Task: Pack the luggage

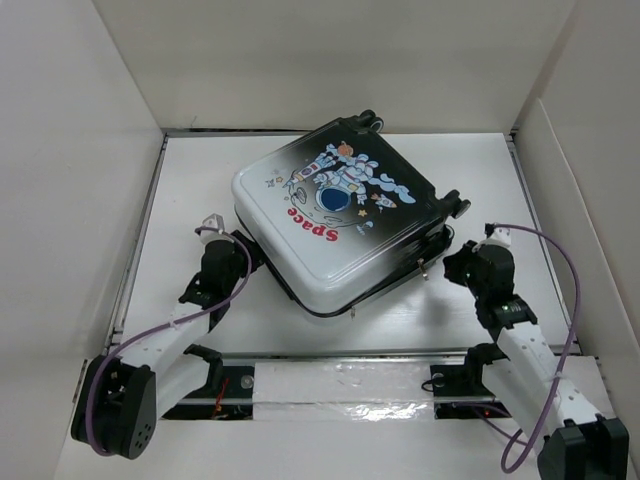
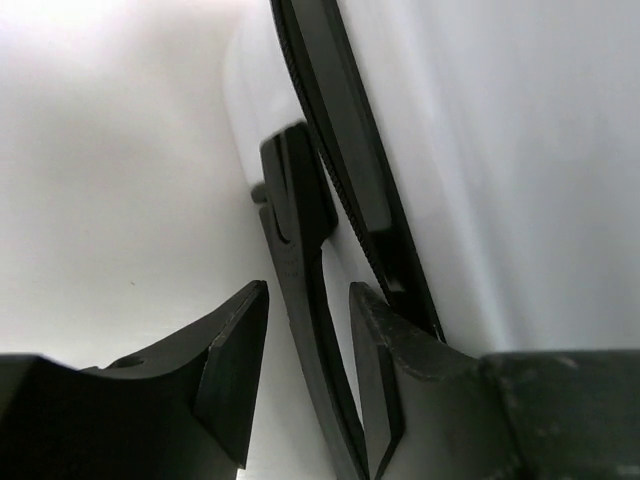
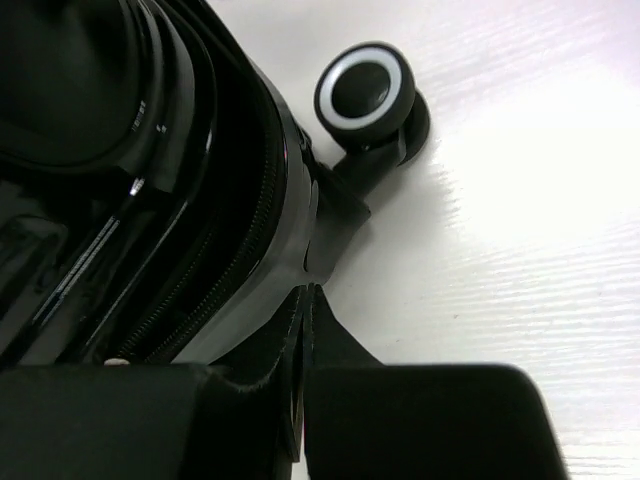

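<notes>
Closest to the lens, the black fingers of the right gripper point(image 3: 305, 295) fill the bottom of the right wrist view. They stand pressed together with only a thin seam between them, and I cannot tell whether anything thin is caught in that seam. Their tips sit at the lower edge of a glossy black shell, just beside a wheel bracket.

Largest of all is the flat white table point(image 1: 500, 170), walled by white panels point(image 1: 60, 150) on its left, far and right sides. On it lies the luggage point(image 1: 335, 215), a small hard-shell wheeled suitcase. Its shell fades from black to white and is printed with a cartoon astronaut and the red word "Space". It lies flat, print upward, in the middle of the table and nearer the far edge than the near one, turned so that one corner points at the near edge. Along the side facing the near right corner a dark gap shows between the two shells.

From the near edge the white-and-black left arm point(image 1: 165, 345) reaches to the case's left side. The matching right arm point(image 1: 515, 330) reaches to its right corner. Each trails a purple cable point(image 1: 565, 270).

The left gripper point(image 2: 308, 288) is partly open. Its fingers straddle a curved black strip point(image 2: 295, 240) on the case's rim, with white showing on either side of it, so they grip nothing.

Just past the right fingertips a black wheel with a white ring point(image 3: 365, 88) rests on the table. Dark zip teeth point(image 3: 215, 250) run along the shell beside it.
</notes>
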### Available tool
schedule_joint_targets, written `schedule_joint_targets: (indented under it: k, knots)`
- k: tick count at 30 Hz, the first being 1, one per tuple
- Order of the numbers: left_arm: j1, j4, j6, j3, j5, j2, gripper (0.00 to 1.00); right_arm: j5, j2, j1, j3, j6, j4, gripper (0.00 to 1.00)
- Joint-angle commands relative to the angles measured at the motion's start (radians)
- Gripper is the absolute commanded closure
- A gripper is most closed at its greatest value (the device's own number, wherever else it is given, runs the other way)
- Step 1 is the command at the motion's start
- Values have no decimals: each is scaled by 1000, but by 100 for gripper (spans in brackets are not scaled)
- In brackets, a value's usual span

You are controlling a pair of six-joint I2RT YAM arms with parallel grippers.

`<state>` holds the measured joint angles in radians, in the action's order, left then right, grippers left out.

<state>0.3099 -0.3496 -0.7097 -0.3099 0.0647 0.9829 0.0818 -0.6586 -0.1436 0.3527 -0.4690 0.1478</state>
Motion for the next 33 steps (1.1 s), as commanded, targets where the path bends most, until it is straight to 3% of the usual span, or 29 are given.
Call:
schedule_joint_targets:
  k: [1, 5, 7, 9, 11, 12, 16, 17, 20, 24, 27, 30, 31, 33]
  knots:
    - [9, -19, 7, -29, 93, -36, 64, -60, -68, 4, 24, -34, -172, 100]
    - [9, 21, -92, -3, 225, -78, 51, -236, -284, 4, 132, 19, -309, 100]
    - [-11, 14, -140, 52, 254, -169, 37, -260, -405, -22, 192, 44, -332, 100]
    - [-58, -14, -151, 84, 225, -235, 35, -237, -467, -42, 261, 46, -376, 100]
    - [-58, -5, -137, 100, 218, -300, 45, -231, -554, -42, 322, 35, -431, 100]
    - [-58, 13, -116, 101, 204, -317, 63, -247, -616, -42, 347, 26, -448, 100]
    - [-20, 38, -76, 117, 158, -299, 95, -293, -746, -60, 492, 7, -511, 100]
    - [1, 35, -77, 126, 161, -290, 99, -297, -803, -60, 527, 10, -508, 100]
    - [78, -14, -100, 158, 144, -233, 100, -258, -851, -71, 647, 47, -466, 100]
    - [276, -58, -132, 147, 239, -139, 100, -205, -807, -15, 646, 84, -420, 100]
    - [409, -58, -155, 106, 342, -63, 100, -224, -658, 12, 537, 108, -360, 97]
    - [439, -84, -140, 66, 351, -30, 100, -232, -442, -57, 320, 112, -381, 76]
    - [439, -91, -136, 51, 340, -12, 100, -235, -343, -82, 265, 116, -386, 65]
    - [439, -95, -120, 35, 331, 3, 100, -266, -256, -125, 149, 160, -335, 63]
